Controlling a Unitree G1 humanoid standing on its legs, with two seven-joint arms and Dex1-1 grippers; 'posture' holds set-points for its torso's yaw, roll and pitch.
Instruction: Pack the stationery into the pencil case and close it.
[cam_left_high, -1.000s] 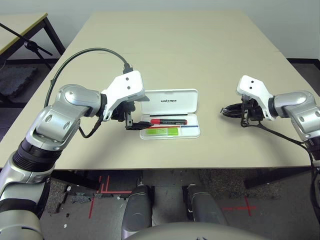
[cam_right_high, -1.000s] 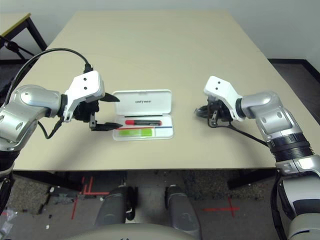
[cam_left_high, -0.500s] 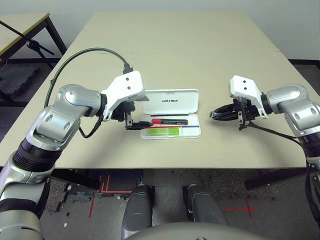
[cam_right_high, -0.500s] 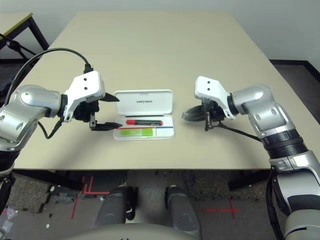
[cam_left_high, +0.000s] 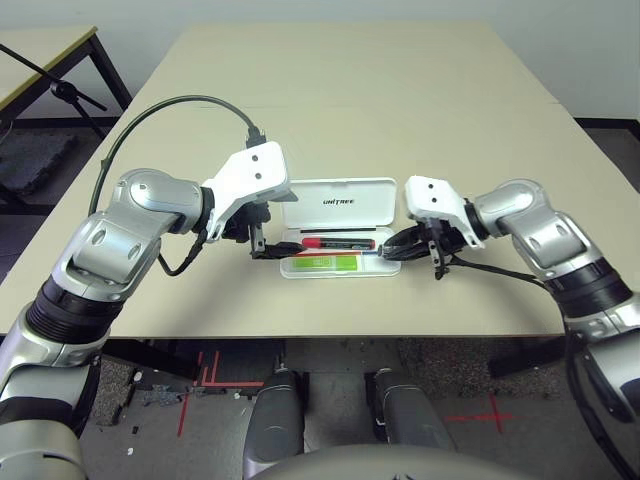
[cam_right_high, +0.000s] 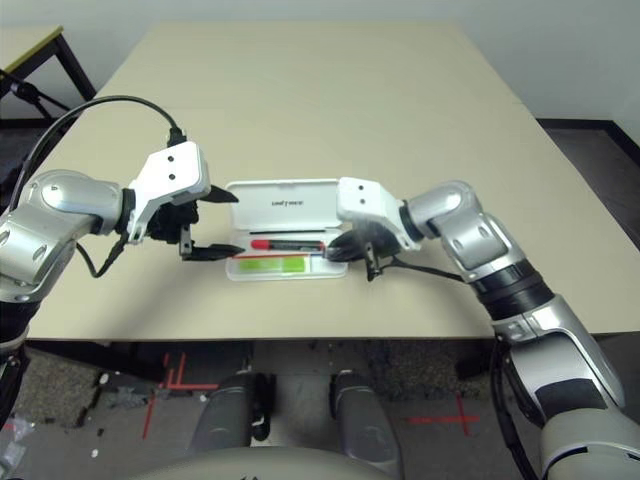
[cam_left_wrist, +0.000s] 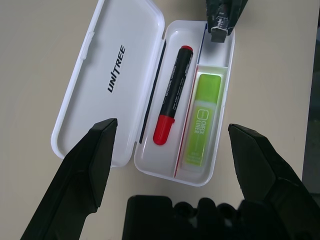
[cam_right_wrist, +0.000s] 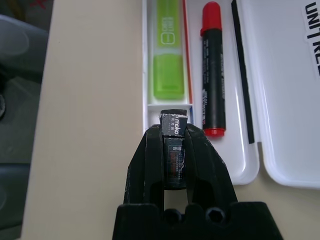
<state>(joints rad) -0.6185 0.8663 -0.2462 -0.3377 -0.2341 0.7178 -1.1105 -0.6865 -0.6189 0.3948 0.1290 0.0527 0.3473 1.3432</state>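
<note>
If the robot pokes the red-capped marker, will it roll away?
Probably only a little. The marker looks round and smooth, so it may roll, but it lies in the pencil case between a wall and a divider. It looks stiff, so unlikely to bend.

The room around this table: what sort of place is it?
Probably a robotics lab or test room. A bare beige table stands on a floor with red tape marks, a black tripod leans by a second table, and cables run along the robot's arms.

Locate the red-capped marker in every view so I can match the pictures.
Left eye: marker in the open pencil case, centre.
Right eye: marker, centre-left.
Left wrist: marker, mid-frame.
Right wrist: marker, upper right.
Shared landmark: lime-green highlighter alongside.
</note>
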